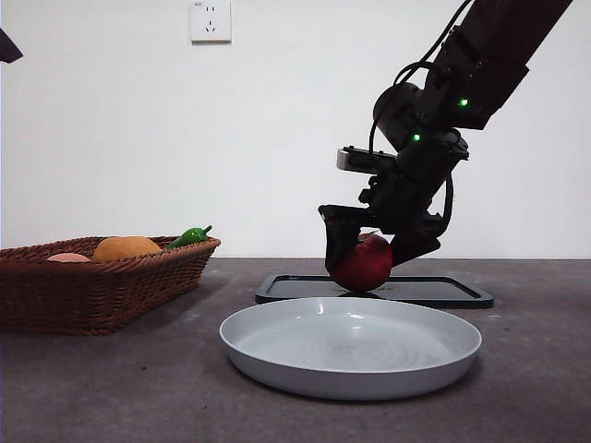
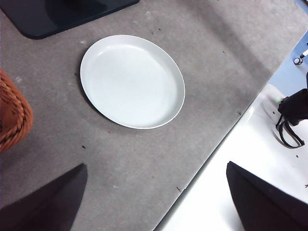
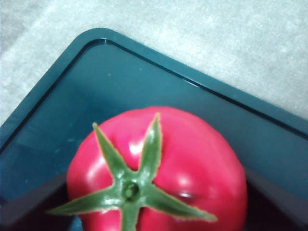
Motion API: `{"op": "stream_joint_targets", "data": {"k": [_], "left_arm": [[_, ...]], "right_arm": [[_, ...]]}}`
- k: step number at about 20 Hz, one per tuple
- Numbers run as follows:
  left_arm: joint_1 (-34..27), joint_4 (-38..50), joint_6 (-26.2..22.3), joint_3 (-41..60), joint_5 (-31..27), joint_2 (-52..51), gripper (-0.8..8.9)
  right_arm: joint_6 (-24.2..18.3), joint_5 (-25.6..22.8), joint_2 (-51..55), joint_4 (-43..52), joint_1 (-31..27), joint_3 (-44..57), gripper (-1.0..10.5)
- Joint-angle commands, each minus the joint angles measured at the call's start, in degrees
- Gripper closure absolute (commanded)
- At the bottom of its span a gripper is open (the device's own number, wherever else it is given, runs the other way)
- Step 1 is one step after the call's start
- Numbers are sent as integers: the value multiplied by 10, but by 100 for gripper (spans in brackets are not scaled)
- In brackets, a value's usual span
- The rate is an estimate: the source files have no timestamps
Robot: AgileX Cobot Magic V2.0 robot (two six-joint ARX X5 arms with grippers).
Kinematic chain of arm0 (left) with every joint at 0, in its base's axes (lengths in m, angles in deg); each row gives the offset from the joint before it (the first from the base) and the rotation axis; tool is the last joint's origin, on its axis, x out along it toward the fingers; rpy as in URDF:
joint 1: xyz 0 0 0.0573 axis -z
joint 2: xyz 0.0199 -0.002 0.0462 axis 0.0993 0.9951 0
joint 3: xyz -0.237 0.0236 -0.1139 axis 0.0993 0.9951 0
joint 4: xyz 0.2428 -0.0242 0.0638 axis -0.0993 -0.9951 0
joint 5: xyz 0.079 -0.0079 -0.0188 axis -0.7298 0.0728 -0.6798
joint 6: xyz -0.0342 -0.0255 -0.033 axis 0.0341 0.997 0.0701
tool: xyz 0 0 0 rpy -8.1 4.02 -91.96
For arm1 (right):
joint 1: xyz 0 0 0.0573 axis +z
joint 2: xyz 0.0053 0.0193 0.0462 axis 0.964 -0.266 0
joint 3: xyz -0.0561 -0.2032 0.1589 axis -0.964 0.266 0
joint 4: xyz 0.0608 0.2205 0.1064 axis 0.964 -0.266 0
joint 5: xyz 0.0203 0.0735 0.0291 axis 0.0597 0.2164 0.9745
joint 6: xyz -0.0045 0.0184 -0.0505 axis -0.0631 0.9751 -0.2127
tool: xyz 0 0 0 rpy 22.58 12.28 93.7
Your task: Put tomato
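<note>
The red tomato [image 1: 362,263] with its green stem [image 3: 130,188] sits between the jaws of my right gripper [image 1: 366,266], which is opening. It is at the surface of the dark flat tray [image 1: 462,293], near a corner of the tray [image 3: 96,72]; I cannot tell whether it touches. The grey plate [image 1: 351,346] lies empty in front of the tray. My left gripper [image 2: 155,166] is open and empty, high above the table, with the plate [image 2: 132,79] ahead of it.
A wicker basket [image 1: 92,291] stands at the left with an orange fruit [image 1: 126,246], a green pepper [image 1: 189,236] and a pale reddish fruit [image 1: 69,257]. Its edge shows in the left wrist view [image 2: 12,113]. The waiting arm's black tip [image 1: 7,46] is at top left.
</note>
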Motion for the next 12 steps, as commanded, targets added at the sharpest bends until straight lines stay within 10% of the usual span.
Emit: {"op": "stream_joint_targets", "data": {"k": [1, 12], "left_arm": [[3, 2, -7, -12, 3, 3, 348], [3, 2, -7, -12, 3, 3, 348]], "right_arm": [[22, 2, -10, -6, 3, -12, 439], [22, 20, 154, -137, 3, -12, 437]]}}
